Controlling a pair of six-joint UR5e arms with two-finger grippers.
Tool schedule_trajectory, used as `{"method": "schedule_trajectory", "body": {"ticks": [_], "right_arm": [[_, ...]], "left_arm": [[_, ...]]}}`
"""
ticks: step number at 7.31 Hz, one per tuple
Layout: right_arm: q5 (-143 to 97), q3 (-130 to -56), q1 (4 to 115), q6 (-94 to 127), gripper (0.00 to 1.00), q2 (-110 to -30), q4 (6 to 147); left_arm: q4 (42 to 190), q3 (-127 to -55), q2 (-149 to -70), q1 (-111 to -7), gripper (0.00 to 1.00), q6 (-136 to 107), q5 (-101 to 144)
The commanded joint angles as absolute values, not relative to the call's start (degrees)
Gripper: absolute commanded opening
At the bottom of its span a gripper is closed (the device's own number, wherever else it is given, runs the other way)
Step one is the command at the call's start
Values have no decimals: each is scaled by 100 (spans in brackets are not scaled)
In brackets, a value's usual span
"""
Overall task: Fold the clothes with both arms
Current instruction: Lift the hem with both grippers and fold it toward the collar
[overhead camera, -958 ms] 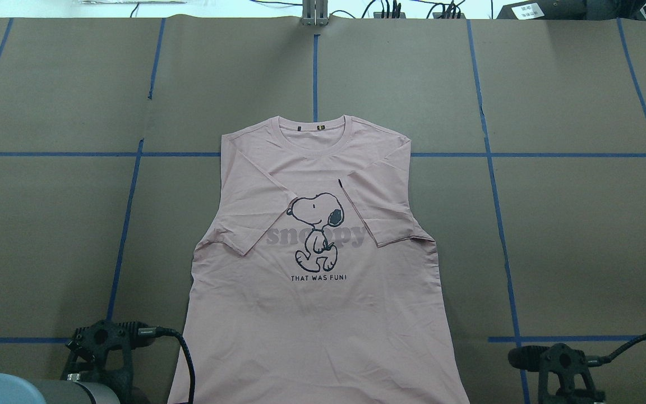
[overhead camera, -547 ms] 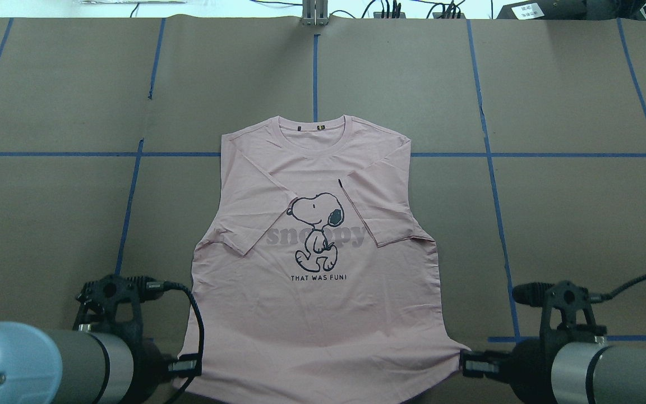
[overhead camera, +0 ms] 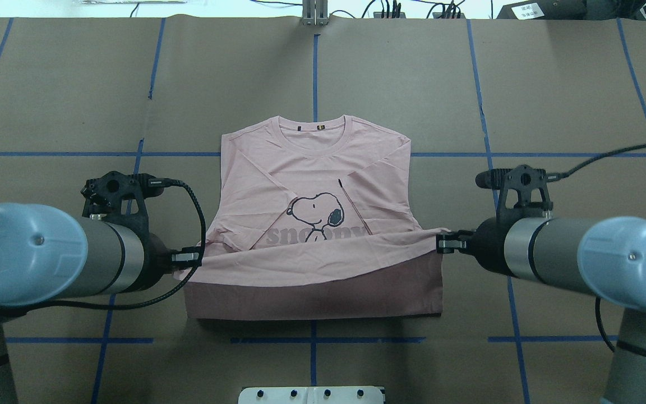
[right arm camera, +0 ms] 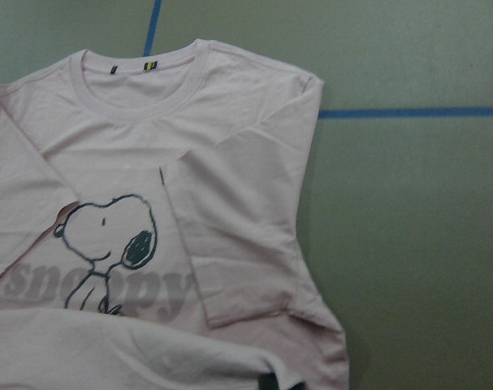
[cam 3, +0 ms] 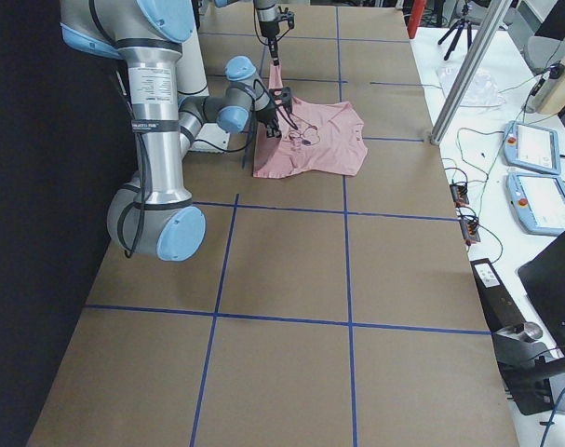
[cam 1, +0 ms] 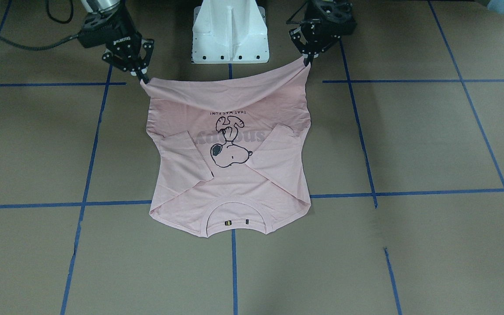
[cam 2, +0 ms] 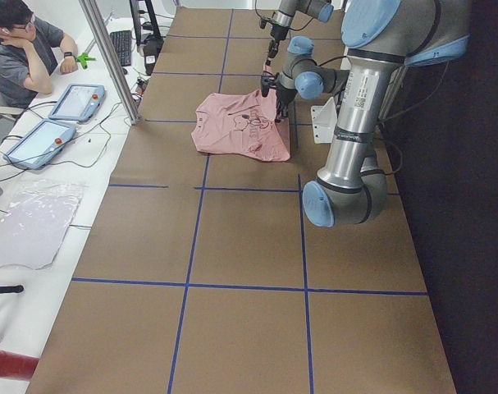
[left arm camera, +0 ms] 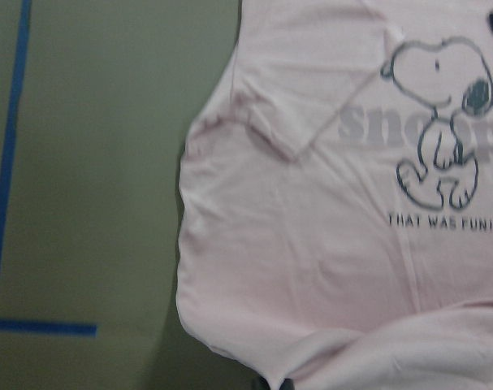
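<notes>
At the left of the overhead view, the robot's left arm (overhead camera: 59, 264) is reaching in over the brown paper-covered table (overhead camera: 48, 84), its left gripper (overhead camera: 191, 258) pinching shut on one bottom corner of the pale pink T-shirt (overhead camera: 312, 168). The shirt is lying face up at the middle of the table, collar (overhead camera: 314, 148) away from the robot and both short sleeves lying folded in over the chest. Its hem (overhead camera: 312, 264) is hanging raised off the surface, stretched taut between the two grippers and throwing a shadow on the cloth below. A black-outlined Snoopy cartoon (overhead camera: 316, 212) is showing above the lifted edge, with grey lettering reading "snoopy" (overhead camera: 284, 237) partly covered. The left wrist camera is catching the line "THAT WAS FUN!" (left arm camera: 439, 221) under the figure. Two small labels inside the collar are too small to read, and a thin black tag (overhead camera: 338, 182) is sitting on the inward-folded sleeve. At the right, the right gripper (overhead camera: 443, 242) is clamping closed on the opposite hem corner, the right arm (overhead camera: 570, 261) stretching in behind it. Blue tape (overhead camera: 314, 73) is marking a grid across the table.
</notes>
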State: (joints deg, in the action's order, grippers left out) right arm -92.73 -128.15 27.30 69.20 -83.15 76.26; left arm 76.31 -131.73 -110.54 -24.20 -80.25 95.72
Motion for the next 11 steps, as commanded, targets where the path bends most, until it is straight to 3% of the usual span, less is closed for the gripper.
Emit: {"method": "schedule_trajectory", "body": {"ticks": [1, 5, 7, 9, 11], "right_arm": [[-9642, -11643, 3654, 6032, 0, -7467, 7585], [-9650, -9778, 4209, 5942, 0, -6120, 7559], [-9633, -8593, 4254, 5818, 0, -5924, 6389], [-9615, -7974, 4271, 5810, 0, -5697, 5924], [-9606, -7831, 4289, 5818, 0, -5573, 5906]], "left_arm": [[7821, -12493, -11424, -2951, 0, -7945, 9554], [9933, -10150, -11716, -3865, 0, -7691, 9545], [11253, -8979, -11855, -3990, 0, -7532, 9536], [11338, -8719, -11997, -3999, 0, -7550, 9527], [11338, -8666, -12041, -3999, 0, -7541, 9475]]}}
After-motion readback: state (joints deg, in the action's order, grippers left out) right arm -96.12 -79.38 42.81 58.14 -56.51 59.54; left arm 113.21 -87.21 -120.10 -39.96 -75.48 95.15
